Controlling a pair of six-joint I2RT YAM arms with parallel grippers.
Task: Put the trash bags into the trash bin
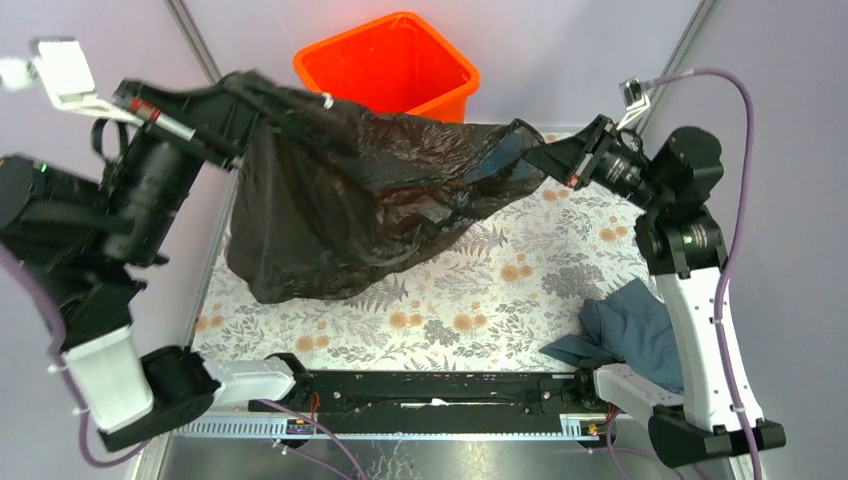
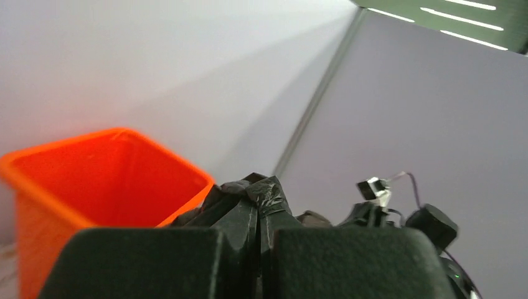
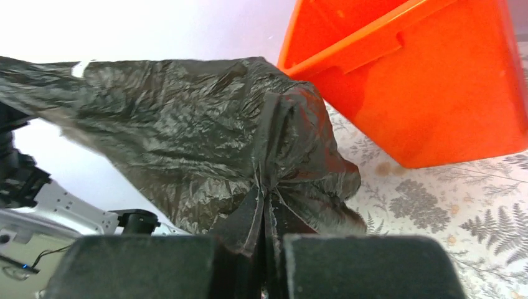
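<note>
Trash bag strung between left gripper, right gripper, both clamping it.

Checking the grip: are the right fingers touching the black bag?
Touching. The right wrist view shows the black bag pinched between the closed right fingers.

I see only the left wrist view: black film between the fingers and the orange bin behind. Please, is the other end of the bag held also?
Observer: Yes, the right end effector is shut on the far end of the trash bag.
Operator: Is the bag already inside the bin?
Observer: No, it hangs stretched from the left end effector to the right one, on the near side of the trash bin.
Operator: Is anything else lying around?
Observer: A grey-blue cloth lies on the table, at its near right corner.
</note>
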